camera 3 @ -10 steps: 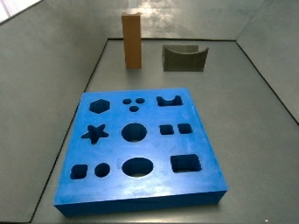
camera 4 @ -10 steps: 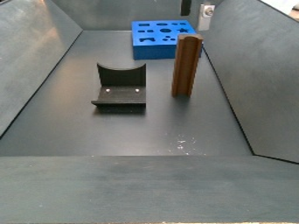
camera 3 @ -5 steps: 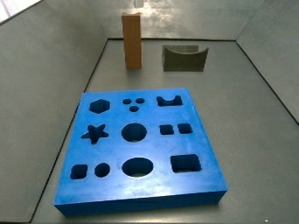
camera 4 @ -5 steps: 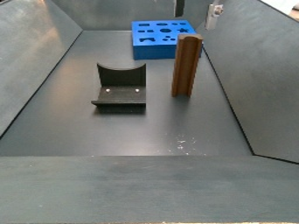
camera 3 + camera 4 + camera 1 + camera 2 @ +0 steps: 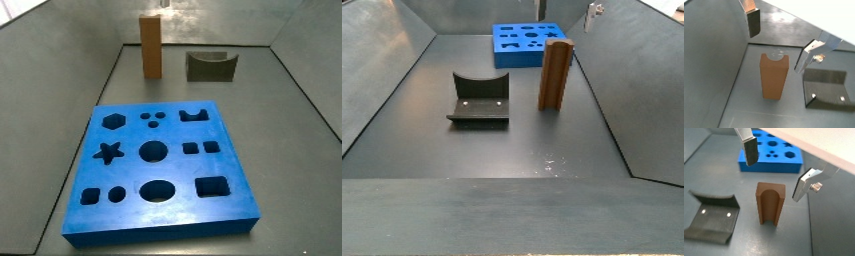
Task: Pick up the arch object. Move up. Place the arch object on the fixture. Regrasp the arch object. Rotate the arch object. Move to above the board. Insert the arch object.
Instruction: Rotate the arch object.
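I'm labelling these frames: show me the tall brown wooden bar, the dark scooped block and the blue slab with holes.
Tall brown wooden bar (image 5: 769, 205): wrist view, grooved face.
Dark scooped block (image 5: 478, 98): side view, concave scoop.
Blue slab with holes (image 5: 134, 171): side view, top surface.

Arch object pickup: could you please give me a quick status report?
Gripper open, above the arch object, fingers clear of it. Arch object upright on the floor, not grasped. Fixture beside it, board beyond; nothing in the way.
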You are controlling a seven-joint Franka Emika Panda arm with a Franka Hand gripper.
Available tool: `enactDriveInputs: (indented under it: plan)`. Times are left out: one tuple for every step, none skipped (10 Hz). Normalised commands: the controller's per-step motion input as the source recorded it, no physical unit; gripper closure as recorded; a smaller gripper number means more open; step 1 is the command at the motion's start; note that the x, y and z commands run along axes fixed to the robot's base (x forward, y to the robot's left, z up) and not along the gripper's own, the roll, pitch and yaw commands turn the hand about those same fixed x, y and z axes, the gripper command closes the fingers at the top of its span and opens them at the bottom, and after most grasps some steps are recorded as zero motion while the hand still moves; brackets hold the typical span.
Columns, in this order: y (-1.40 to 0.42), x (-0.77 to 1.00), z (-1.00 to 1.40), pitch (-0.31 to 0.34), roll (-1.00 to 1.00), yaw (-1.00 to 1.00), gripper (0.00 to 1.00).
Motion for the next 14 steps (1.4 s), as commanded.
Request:
enactDriveInputs:
  plan:
    - [0.0,0.03,-0.02,0.013,-0.04,1.0,0.0]
    - [0.0,0.03,-0.02,0.015,-0.04,1.0,0.0]
    - [0.0,0.03,-0.02,0.016,-0.05,1.0,0.0]
    - [0.0,0.03,-0.02,0.019,-0.05,1.0,0.0]
    - [0.0,0.03,-0.02,0.022,-0.06,1.0,0.0]
    - [0.0,0.03,-0.02,0.025,-0.07,1.0,0.0]
    - [0.0,0.03,-0.02,0.032,-0.09,0.9,0.0]
    - [0.0,0.03,-0.02,0.031,-0.09,0.72,0.0]
    - [0.0,0.03,-0.02,0.031,-0.09,0.42,0.0]
    - [0.0,0.03,-0.01,0.03,-0.09,0.27,0.0]
    - [0.0,0.0,-1.0,0.03,-0.09,0.14,0.0]
    - [0.0,0.0,-1.0,0.026,-0.09,0.1,0.0]
    - [0.01,0.03,-1.0,-0.013,-0.06,0.06,0.0]
    - [0.01,0.02,-0.98,-0.027,-0.02,0.05,0.0]
